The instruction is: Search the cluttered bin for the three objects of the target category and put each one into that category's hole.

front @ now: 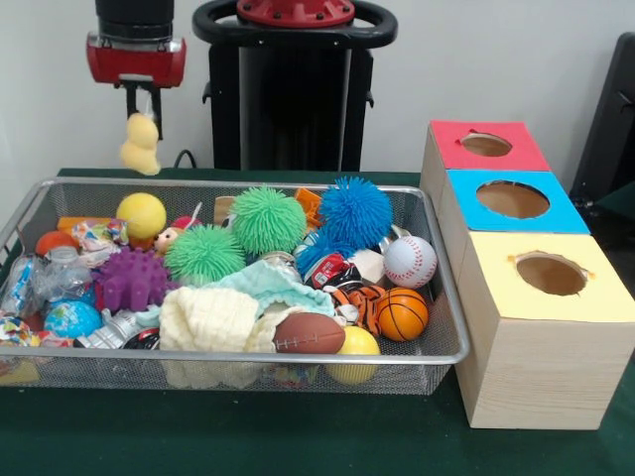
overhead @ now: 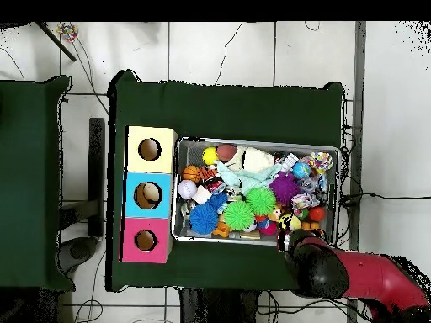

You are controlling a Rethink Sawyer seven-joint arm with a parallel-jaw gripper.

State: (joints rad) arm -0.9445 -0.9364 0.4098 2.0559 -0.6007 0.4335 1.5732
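My gripper point(front: 144, 115) hangs at the upper left of the front view, shut on a small pale yellow-tan plush animal point(front: 140, 146). It holds the plush in the air above the far left corner of the wire mesh bin point(front: 248, 355). In the overhead view the red arm point(overhead: 318, 267) covers the gripper at the bin's point(overhead: 257, 141) far left corner. An orange plush with black tiger stripes point(front: 361, 298) lies in the bin beside a small basketball point(front: 401, 313). The red-surround hole point(front: 486, 145) tops the farthest box; it also shows in the overhead view point(overhead: 145, 240).
The bin holds spiky pom balls in green point(front: 268, 219), blue point(front: 355, 211) and purple point(front: 132, 279), a baseball point(front: 410, 261), a toy football point(front: 309, 334), a yellow ball point(front: 141, 214) and cloths. The blue-surround hole point(front: 512, 199) and the yellow-surround hole point(front: 551, 274) stand in front of the red one.
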